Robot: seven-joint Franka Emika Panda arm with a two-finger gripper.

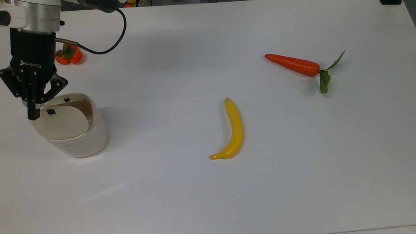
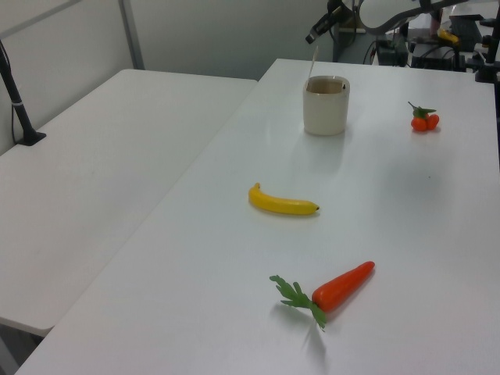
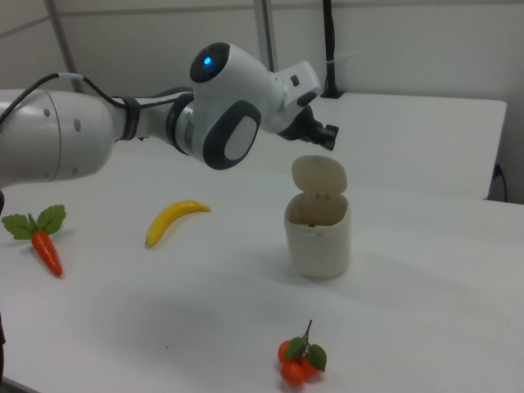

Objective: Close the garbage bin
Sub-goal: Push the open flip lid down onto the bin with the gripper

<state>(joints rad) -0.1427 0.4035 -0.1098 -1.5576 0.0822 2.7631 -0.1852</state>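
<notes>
Tool (image 1: pixel 32 115) fingers pressed together, gripping nothing, at raised lid (image 1: pixel 61 122) of garbage bin (image 1: pixel 87 142), top view's left.

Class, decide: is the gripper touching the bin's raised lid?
No. In the right view the gripper sits just above the lid; a small gap shows between them.

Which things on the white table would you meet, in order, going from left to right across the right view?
Carrot → banana → bunch of small tomatoes → garbage bin, lid standing open.
</notes>
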